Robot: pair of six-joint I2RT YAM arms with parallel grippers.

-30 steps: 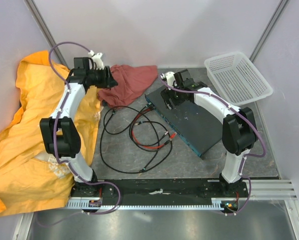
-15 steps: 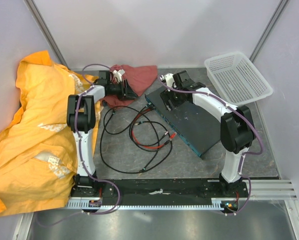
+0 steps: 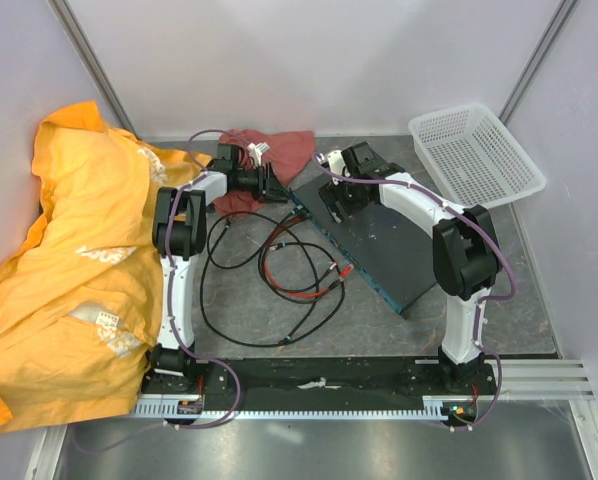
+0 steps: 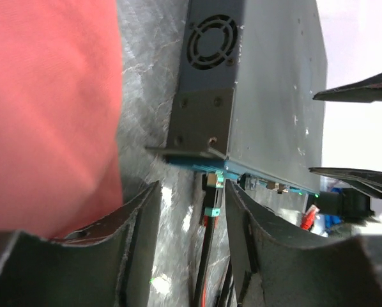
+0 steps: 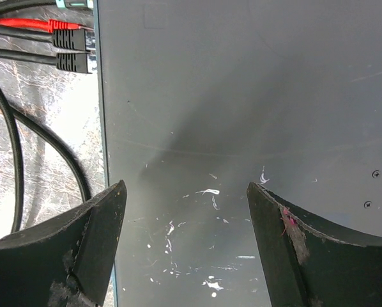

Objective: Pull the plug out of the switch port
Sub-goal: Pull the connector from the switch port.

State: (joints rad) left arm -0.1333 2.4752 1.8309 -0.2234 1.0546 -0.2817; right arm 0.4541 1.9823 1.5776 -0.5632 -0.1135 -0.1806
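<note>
Now left jaws apart before plug (image 4: 211, 185) in switch (image 4: 274, 96), right jaws apart above it, basket (image 3: 476, 157) far right

The left arm (image 3: 174, 300) and right arm (image 3: 411, 200) are wearing white shells broken by chunky black joint housings. Purple cables (image 3: 239, 388) are looping along each, down to a black base plate (image 3: 319, 380) at 6 o'clock. On the right gripper (image 5: 186, 187), the fingers (image 5: 89, 249) are showing matte black and scuffed, with a pink smear at 5 o'clock.
</note>
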